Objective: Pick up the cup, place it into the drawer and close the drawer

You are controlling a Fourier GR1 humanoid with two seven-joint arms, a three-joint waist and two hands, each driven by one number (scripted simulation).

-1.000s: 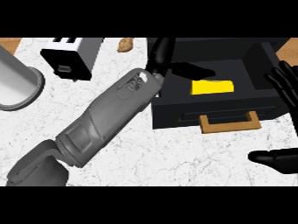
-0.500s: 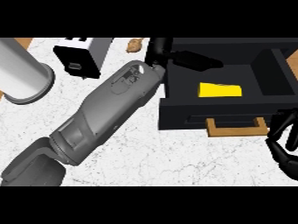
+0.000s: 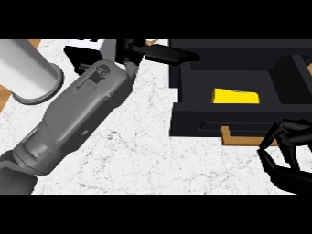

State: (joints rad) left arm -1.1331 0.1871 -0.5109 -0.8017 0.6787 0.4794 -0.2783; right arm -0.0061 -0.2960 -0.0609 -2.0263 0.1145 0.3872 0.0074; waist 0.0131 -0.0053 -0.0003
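Right hand (image 3: pixel 293 155) has dropped to the drawer (image 3: pixel 293 98) front, fingers curled, holding nothing; left hand (image 3: pixel 151 52) has drawn back to the far corner, fingers straight; yellow cup (image 3: pixel 236 96) sits inside; closing comes next, a steady push inward

1. The counter top (image 3: pixel 138 151) looks like white marble with fine grey veins, smooth.
2. The drawer (image 3: pixel 307 87) is matt black, its handle (image 3: pixel 243 137) plain wood.
3. The yellow cup (image 3: pixel 236 96) looks like smooth plastic.
4. The white cylinder (image 3: pixel 19 68) is smooth with a slight sheen.
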